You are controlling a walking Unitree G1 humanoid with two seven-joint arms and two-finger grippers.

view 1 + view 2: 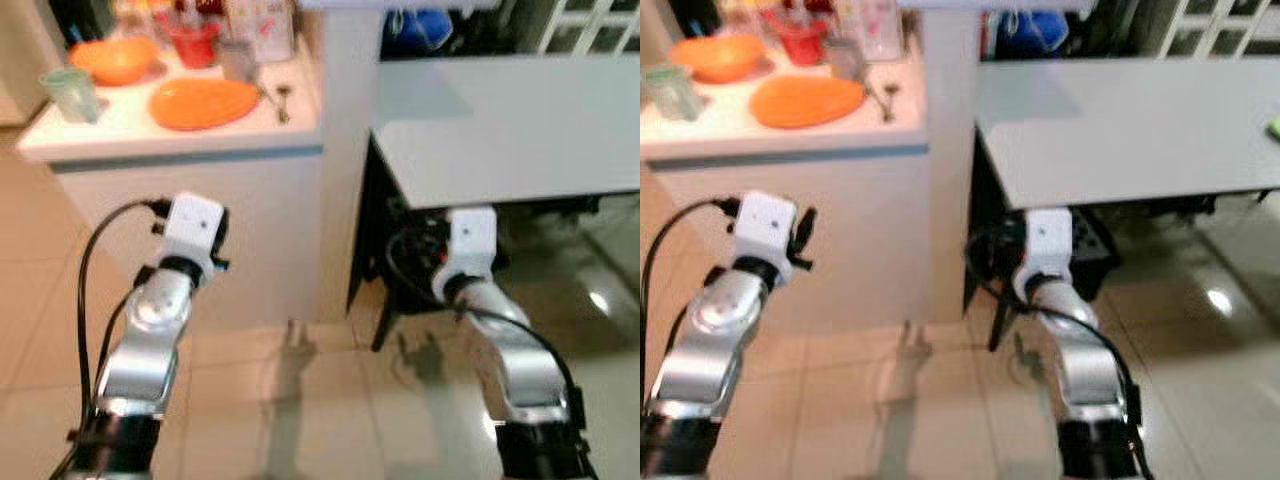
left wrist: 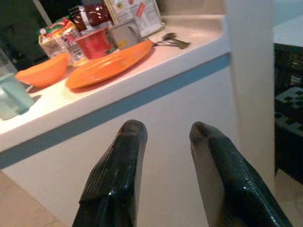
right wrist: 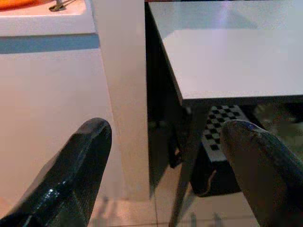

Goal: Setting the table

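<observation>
The dishes sit on the white bench (image 1: 170,135) to the left: a pale green cup (image 1: 70,93), an orange bowl (image 1: 113,59), an orange plate (image 1: 203,102) lying flat with cutlery (image 1: 278,100) just beside it. They lie above and ahead of the left gripper (image 2: 165,137), whose fingers stand parted and empty below the bench edge; that arm is nearer. The right gripper (image 3: 165,137), spread wide and empty, faces the bare grey table (image 1: 500,130). Items behind the plate blur together.
</observation>
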